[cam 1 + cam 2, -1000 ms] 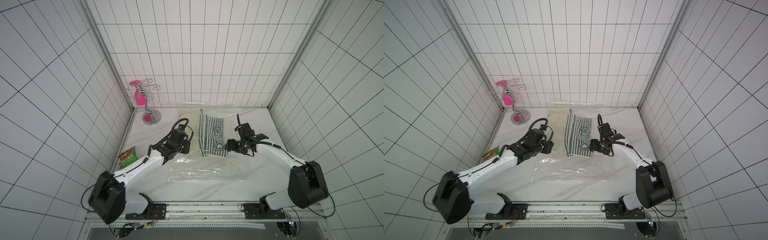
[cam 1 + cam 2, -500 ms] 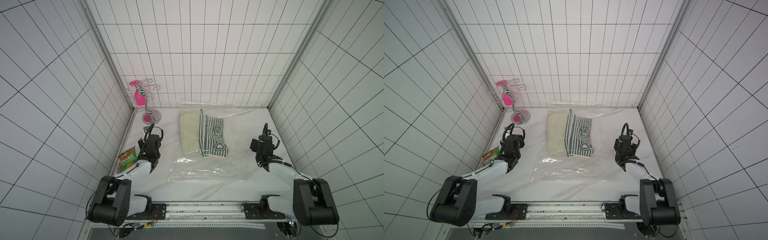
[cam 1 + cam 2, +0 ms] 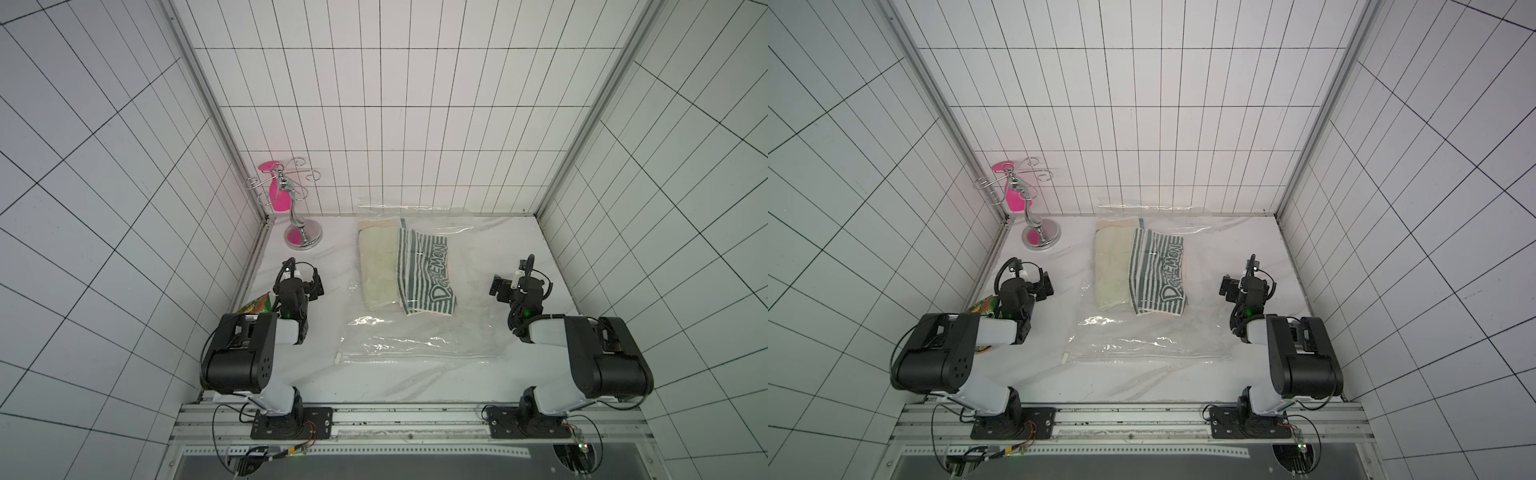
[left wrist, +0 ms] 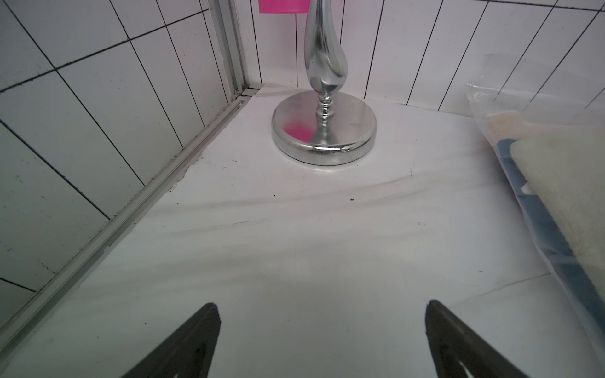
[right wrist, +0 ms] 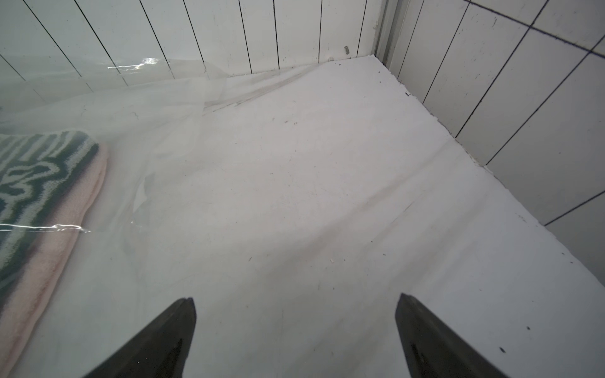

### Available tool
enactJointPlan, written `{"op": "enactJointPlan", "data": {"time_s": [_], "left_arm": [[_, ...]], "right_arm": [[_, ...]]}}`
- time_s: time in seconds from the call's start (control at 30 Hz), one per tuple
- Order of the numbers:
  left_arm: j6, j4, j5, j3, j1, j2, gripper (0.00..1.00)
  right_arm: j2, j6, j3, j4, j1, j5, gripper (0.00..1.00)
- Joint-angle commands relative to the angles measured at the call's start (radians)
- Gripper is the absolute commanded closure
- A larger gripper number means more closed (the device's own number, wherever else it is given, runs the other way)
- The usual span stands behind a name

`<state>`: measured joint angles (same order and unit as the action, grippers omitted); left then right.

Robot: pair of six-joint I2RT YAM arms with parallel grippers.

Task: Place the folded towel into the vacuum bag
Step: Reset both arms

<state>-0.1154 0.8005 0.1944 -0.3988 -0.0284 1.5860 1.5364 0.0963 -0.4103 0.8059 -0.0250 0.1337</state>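
Left gripper [image 4: 320, 306], right gripper [image 5: 296, 296] spread, empty. Snack packet [image 3: 258, 305] by left arm shows in both top views only. Vacuum bag [image 3: 415, 345] far edge meets back wall; bare tabletop [image 4: 294, 235] ahead.

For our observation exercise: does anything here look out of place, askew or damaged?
The vacuum bag rides up the back wall at its far edge, and the striped towel lies slightly askew beside the cream towel. Nothing looks spilled or damaged.
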Motion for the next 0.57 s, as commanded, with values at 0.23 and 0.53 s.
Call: {"op": "enactJointPlan", "data": {"time_s": [0.23,0.53], "left_arm": [[-0.006,0.081,0.130,-0.018,0.048,0.003,0.01],[-0.008,0.008,0.131,-0.036,0.052,-0.021,0.01]], "right_arm": [[0.000,-0.021,0.011,0.065,-0.006,-0.022,0.01],[-0.001,-0.021,0.012,0.065,-0.006,-0.022,0.01]]}}
